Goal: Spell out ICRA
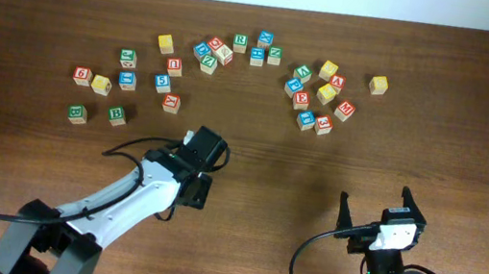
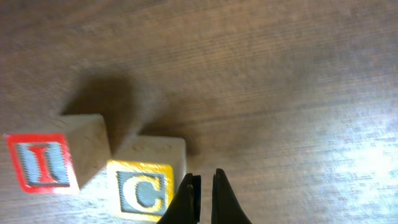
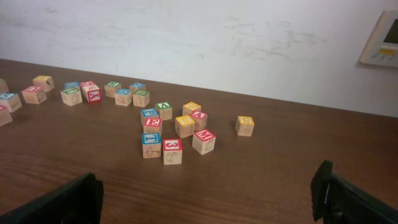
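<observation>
In the left wrist view a red-framed I block and a yellow-framed C block stand side by side on the wood table, I on the left, nearly touching. My left gripper is shut and empty, its fingertips just right of the C block. In the overhead view the left gripper covers these two blocks. My right gripper is open and empty near the front right, and its jaws frame bare table. A green R block lies in the far middle cluster and a red A block in the right one.
Loose letter blocks lie in three groups along the far side: left, middle and right, with a lone yellow block farthest right. The right group also shows in the right wrist view.
</observation>
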